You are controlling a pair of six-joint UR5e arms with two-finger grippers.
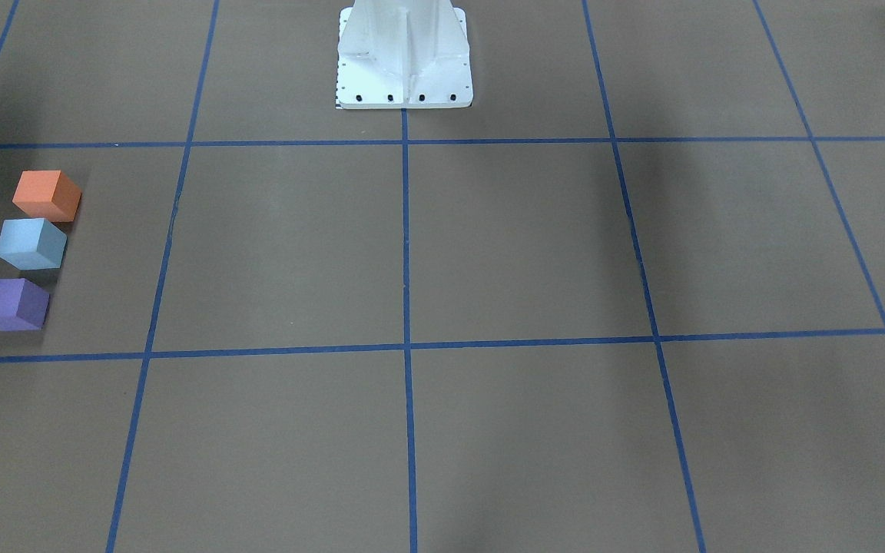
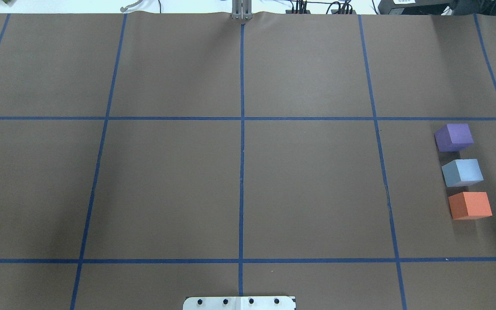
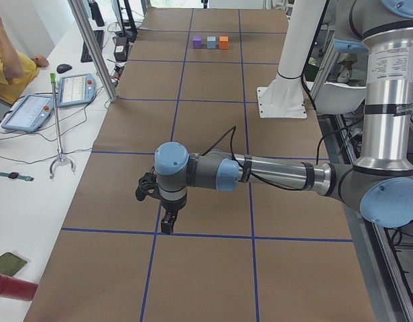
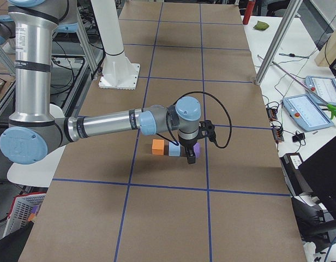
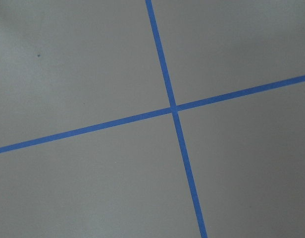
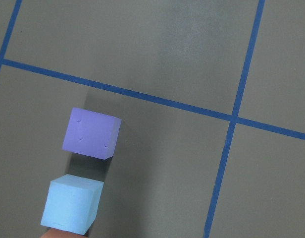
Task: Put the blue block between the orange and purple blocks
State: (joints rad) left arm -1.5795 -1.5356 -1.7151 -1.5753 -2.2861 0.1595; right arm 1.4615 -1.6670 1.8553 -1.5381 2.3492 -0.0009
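The orange block [image 2: 470, 205], the blue block [image 2: 462, 172] and the purple block [image 2: 454, 137] stand in a row on the brown table at the robot's right, the blue one in the middle with small gaps on both sides. In the front view they are the orange [image 1: 47, 195], blue [image 1: 31, 243] and purple [image 1: 11, 304] blocks. The right wrist view shows the purple block [image 6: 91, 133] and the blue block [image 6: 72, 203] below the camera. My right gripper [image 4: 190, 159] hangs above the row, near the purple block [image 4: 196, 148]. My left gripper [image 3: 167, 227] hangs over bare table, far from the blocks. I cannot tell whether either is open.
The white robot pedestal [image 1: 404, 54] stands at the table's middle edge. Blue tape lines [image 5: 173, 108] grid the table. A side bench holds tablets [image 3: 76, 88], a grabber tool [image 3: 59, 134] and a person's arm [image 3: 12, 60].
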